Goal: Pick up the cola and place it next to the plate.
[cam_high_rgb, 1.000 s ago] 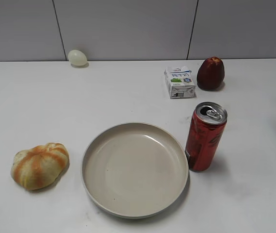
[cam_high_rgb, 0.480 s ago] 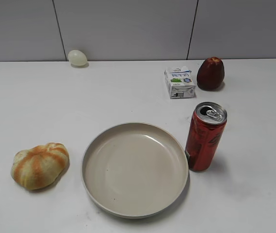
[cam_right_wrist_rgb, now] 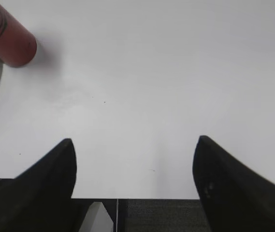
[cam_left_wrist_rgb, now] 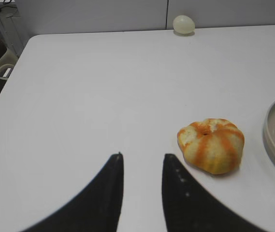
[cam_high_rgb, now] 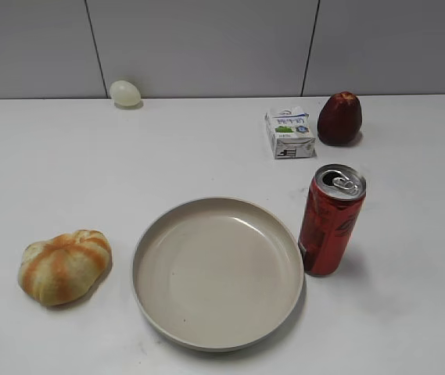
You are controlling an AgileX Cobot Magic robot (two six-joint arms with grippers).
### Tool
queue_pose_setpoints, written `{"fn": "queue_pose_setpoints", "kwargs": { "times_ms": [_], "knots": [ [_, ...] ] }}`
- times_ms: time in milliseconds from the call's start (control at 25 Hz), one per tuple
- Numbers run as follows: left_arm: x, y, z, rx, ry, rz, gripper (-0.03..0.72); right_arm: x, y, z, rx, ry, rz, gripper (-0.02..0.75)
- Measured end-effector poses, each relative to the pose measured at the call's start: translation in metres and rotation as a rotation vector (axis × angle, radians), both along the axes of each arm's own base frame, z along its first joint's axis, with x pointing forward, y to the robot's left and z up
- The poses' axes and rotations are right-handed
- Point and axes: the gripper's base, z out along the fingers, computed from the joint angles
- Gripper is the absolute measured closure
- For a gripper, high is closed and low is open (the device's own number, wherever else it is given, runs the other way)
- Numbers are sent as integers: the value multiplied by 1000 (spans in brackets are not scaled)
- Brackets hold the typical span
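While the tall slim red metal cola can (cam_high_rgb: 331,220) stands upright just right of the large round beige plate (cam_high_rgb: 217,271), neither arm holds it.
Can to plate: just beside the rim; contact cannot be told.
Right gripper (cam_right_wrist_rgb: 133,140): jaws spread wide, empty; can (cam_right_wrist_rgb: 6,39) well ahead, far left of the gap.
Left gripper (cam_left_wrist_rgb: 141,157): jaws narrowly parted, empty, near the orange-striped round bread (cam_left_wrist_rgb: 211,145).
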Motion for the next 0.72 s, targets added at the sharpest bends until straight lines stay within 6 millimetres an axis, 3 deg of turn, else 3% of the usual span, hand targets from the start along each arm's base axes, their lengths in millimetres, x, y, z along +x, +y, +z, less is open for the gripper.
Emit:
{"fn": "queue_pose_setpoints", "kwargs": {
  "times_ms": [200,720],
  "knots": [
    [0,0,0,0,0,0,461,-38,2,-25,25,-70,3,145],
    [0,0,0,0,0,0,459,-100,2,-16,33,-462,9,145]
  ]
}}
